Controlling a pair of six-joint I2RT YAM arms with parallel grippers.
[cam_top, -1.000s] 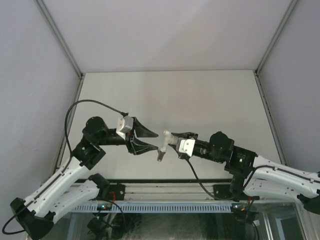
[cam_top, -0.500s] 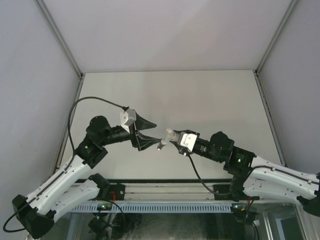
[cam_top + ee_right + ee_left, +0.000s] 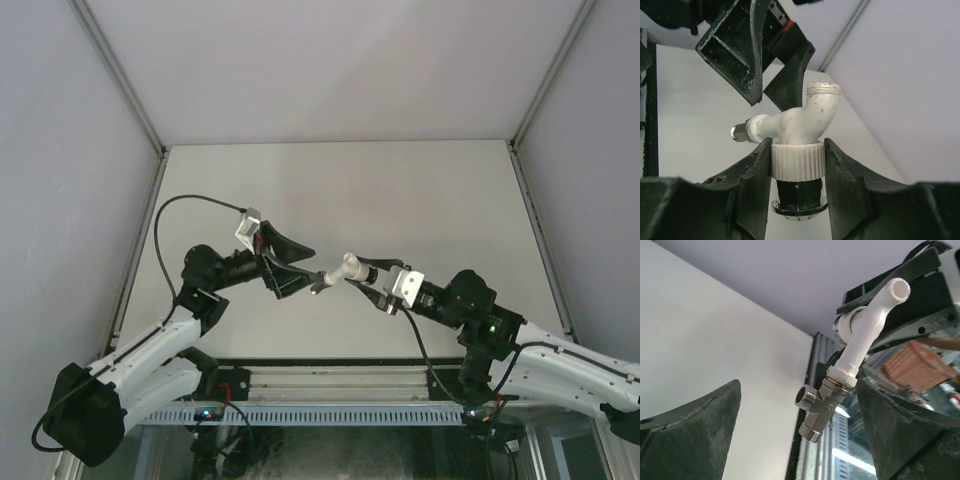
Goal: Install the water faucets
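The white tap [image 3: 799, 119] hangs in the air over the front middle of the table [image 3: 400, 190]. It is clamped by the right gripper [image 3: 798, 167], whose fingers [image 3: 752, 175] press on either side of the tap's ribbed collar [image 3: 798, 160], so those jaws stand narrow, closed on the collar. Above the collar the tap bends. In the right wrist view one threaded mouth points up and a thinner arm runs off to the left, toward the other arm. The grey metal fitting [image 3: 819, 409] is joined to the end of that thinner arm through a brass-toned nut [image 3: 842, 376]. It is a small branched piece with two threaded silvery ends showing, and it is carried by the tap alone. The left gripper [image 3: 312, 274] stands wide open around it and grips nothing. In the left wrist view one finger [image 3: 695, 435] is well off to the fitting's left. The other is close beside the nut on the right, and I cannot tell whether it touches. From above, both arms reach inward and their grippers meet tip to tip over the table.
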